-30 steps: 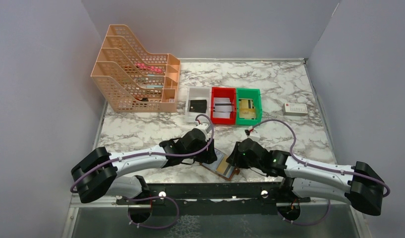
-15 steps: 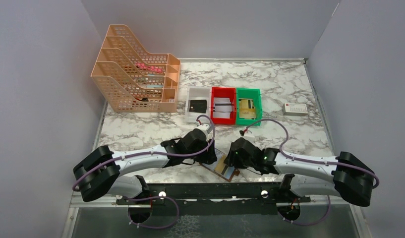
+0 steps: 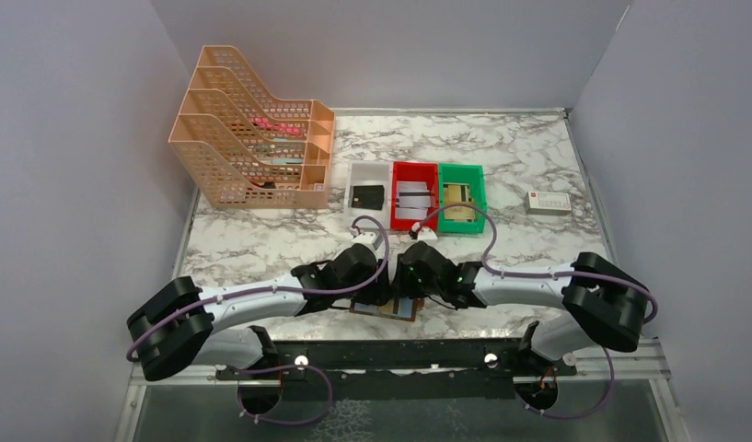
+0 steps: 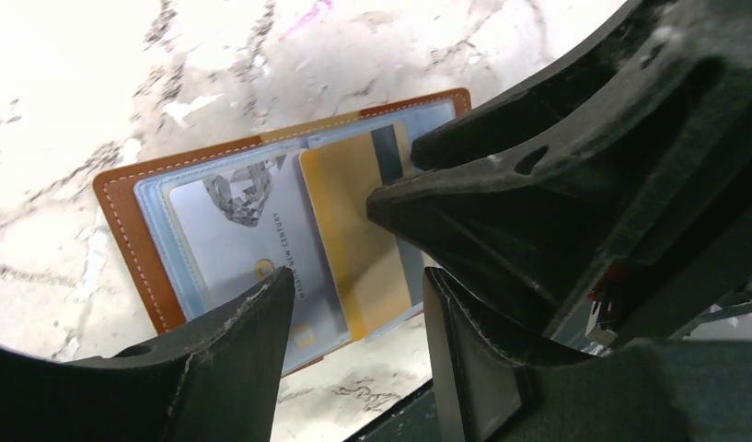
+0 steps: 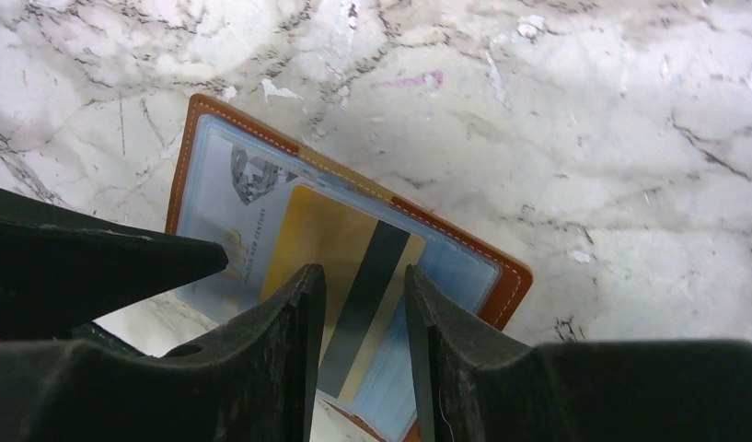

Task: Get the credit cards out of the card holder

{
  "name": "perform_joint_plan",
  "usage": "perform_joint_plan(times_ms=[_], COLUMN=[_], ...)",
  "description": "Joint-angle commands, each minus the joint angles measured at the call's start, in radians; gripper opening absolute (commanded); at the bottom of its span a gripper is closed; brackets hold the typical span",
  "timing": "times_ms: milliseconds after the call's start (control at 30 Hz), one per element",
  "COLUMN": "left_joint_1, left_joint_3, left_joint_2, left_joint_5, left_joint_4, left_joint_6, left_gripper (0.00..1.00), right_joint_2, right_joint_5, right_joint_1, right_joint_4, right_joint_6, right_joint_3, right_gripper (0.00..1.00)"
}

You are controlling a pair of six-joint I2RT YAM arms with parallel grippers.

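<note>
The card holder (image 3: 386, 310) lies open at the table's near edge, a brown booklet with pale blue sleeves. In the left wrist view it (image 4: 123, 221) holds a white-grey credit card (image 4: 243, 221) and a gold credit card (image 4: 353, 221). The gold card (image 5: 307, 239) has a dark stripe (image 5: 372, 276) and sticks out of its sleeve at an angle. My left gripper (image 3: 376, 293) is open over the holder's near edge (image 4: 358, 304). My right gripper (image 3: 410, 289) is open just above the holder (image 5: 501, 276), its jaws (image 5: 364, 295) either side of the stripe. Both are empty.
White (image 3: 367, 193), red (image 3: 414, 195) and green (image 3: 461, 196) bins stand mid-table with cards inside. An orange mesh file rack (image 3: 252, 129) is at the back left. A small white box (image 3: 548, 203) lies at the right. The two grippers are nearly touching.
My right arm has swung left and its gripper now sits over the holder. The holder has shifted left and turned flatter to the table edge. My left gripper has drawn back a little to the left.
</note>
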Motion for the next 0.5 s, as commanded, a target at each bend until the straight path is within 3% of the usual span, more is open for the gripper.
perform_joint_plan(times_ms=[0,467], left_joint_1=[0.008,0.019], left_joint_3=[-0.044,-0.061], left_joint_2=[-0.06,-0.102], left_joint_5=[-0.069,-0.053], left_joint_4=[-0.01,0.002], left_joint_6=[-0.065,-0.061], left_gripper=[0.57,0.55], right_joint_2=[0.05,-0.155], right_joint_5=[-0.004,-0.104], right_joint_1=[-0.001,-0.001], right_joint_4=[-0.046,-0.032], right_joint_6=[-0.088,0.007], right_joint_3=[0.023,-0.027], right_gripper=[0.43,0.43])
